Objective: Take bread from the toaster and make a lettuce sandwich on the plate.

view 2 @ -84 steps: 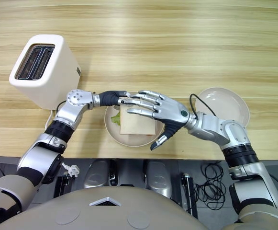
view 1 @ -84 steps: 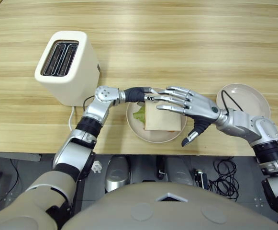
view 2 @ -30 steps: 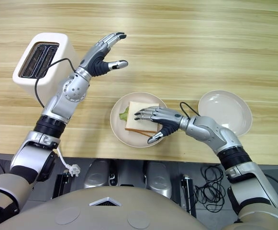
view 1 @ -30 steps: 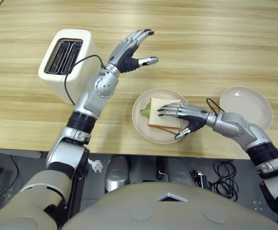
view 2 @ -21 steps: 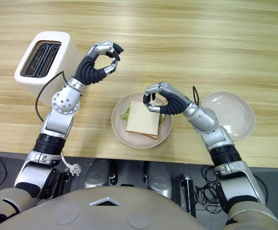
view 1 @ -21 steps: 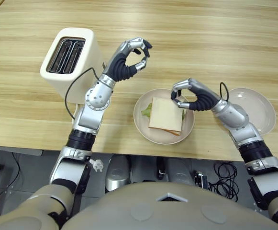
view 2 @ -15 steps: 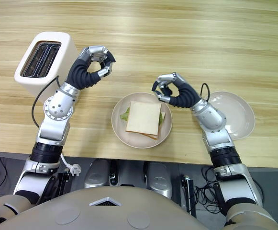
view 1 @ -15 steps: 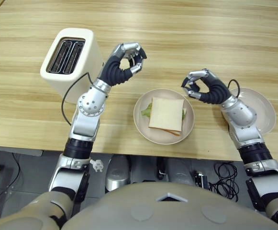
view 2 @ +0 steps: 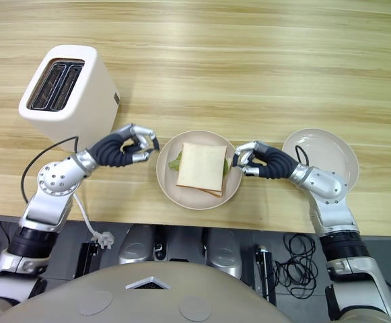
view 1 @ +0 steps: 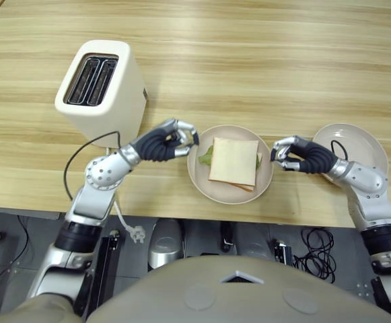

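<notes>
Your left robot hand (view 1: 170, 140) curled, empty, just left of plate (view 1: 199, 182); right robot hand (view 1: 297, 155) likewise, just right. Sandwich (view 1: 233, 160) on plate, lettuce (view 1: 205, 156) at left edge. Toaster (view 1: 101, 87) far left on tabletop (view 1: 249, 60).

head stereo pair, looking down, table (view 1: 262, 60)
</notes>
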{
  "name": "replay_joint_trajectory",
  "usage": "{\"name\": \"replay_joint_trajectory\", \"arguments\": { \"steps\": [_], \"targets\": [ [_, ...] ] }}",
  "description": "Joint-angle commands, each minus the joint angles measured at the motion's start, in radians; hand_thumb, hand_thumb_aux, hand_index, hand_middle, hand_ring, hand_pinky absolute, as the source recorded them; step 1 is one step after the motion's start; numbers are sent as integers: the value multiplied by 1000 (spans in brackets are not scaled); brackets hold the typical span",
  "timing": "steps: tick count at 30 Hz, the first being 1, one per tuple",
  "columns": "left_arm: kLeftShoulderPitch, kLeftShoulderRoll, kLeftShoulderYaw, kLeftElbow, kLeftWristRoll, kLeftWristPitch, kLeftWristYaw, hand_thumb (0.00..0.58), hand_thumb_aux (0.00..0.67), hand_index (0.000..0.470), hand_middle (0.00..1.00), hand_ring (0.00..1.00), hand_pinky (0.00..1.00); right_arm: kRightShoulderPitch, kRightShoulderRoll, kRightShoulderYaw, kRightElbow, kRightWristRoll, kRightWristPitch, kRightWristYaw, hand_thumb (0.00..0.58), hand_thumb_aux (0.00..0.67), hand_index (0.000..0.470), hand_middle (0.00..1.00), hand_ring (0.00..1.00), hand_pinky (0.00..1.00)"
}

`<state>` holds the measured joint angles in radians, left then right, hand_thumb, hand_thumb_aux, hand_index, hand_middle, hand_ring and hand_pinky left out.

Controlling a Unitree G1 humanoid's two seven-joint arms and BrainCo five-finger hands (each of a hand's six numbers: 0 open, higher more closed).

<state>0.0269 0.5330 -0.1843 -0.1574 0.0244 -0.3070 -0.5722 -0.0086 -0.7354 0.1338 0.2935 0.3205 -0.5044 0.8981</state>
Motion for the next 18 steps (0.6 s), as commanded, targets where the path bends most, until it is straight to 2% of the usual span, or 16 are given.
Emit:
{"name": "replay_joint_trajectory", "arguments": {
  "steps": [1, 7, 12, 18],
  "targets": [
    [36, 33, -16, 26, 89, -35, 0, 580, 670, 460, 1000, 1000, 1000, 9, -27, 6, 100, -119, 0, 18, 580, 670, 460, 1000, 1000, 1000],
    [80, 75, -31, 93, 203, -97, 19, 580, 670, 460, 1000, 1000, 1000, -7, -36, 17, 165, -247, -30, 5, 580, 670, 460, 1000, 1000, 1000],
    [68, 105, -61, 141, 323, -133, 40, 580, 670, 460, 1000, 1000, 1000, -35, -52, 39, 240, -358, -74, -5, 580, 670, 460, 1000, 1000, 1000],
    [59, 114, -140, 205, 428, -159, 36, 580, 670, 460, 1000, 1000, 1000, -11, -51, 80, 185, -429, -57, 5, 580, 670, 460, 1000, 1000, 1000]
  ]
}}
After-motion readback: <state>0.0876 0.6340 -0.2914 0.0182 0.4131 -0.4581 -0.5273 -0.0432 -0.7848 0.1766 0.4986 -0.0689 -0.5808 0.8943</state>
